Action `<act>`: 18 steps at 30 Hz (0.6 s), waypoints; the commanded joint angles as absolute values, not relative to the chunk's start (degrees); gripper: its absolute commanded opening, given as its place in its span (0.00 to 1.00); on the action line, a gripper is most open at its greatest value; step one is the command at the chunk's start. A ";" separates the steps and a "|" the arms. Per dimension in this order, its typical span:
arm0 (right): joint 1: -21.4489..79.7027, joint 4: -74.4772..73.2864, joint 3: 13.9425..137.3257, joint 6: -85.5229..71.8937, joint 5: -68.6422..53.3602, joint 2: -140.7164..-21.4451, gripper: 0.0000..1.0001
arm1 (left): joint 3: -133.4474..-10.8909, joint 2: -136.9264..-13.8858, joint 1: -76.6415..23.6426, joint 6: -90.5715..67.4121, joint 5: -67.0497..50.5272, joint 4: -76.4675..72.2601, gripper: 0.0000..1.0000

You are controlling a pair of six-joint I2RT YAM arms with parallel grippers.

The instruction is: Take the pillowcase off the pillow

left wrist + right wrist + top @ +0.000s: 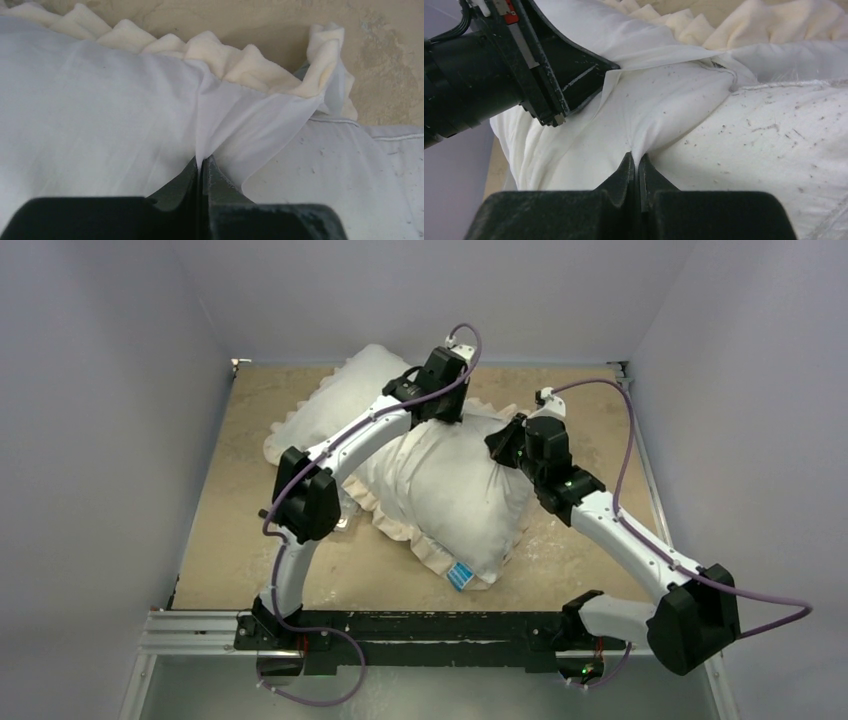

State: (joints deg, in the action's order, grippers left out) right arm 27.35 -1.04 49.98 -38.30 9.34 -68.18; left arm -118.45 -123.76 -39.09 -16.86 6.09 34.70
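White and plump, the pillow (450, 495) lay mid-table (240, 540), its blue tag (460, 576) at the near corner. The right gripper (636, 159) was clamped on a pinch of the pillow's speckled cloth. Beyond it, the left gripper (200, 162) pinched the pillowcase (100, 115) beside its cream frill (240, 65).

Whites and cream on tan
Pillowcase (100, 115) white, frill (240, 65) cream; pillow (774, 140) white with dark specks, tag (460, 576) blue-and-white; table (230, 530) tan.

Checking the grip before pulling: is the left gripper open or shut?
Shut. The left gripper has its jaws together, pinching a fold of the white pillowcase.
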 commanded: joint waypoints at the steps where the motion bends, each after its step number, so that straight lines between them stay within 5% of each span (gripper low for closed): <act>1: 28.29 -6.40 54.37 -46.69 13.96 -62.68 0.00 | -118.11 -121.96 -34.02 -17.06 13.91 33.58 0.00; 18: 28.22 -26.66 55.50 -71.14 30.92 -53.01 0.00 | -119.27 -121.54 -18.25 -20.42 23.03 34.80 0.00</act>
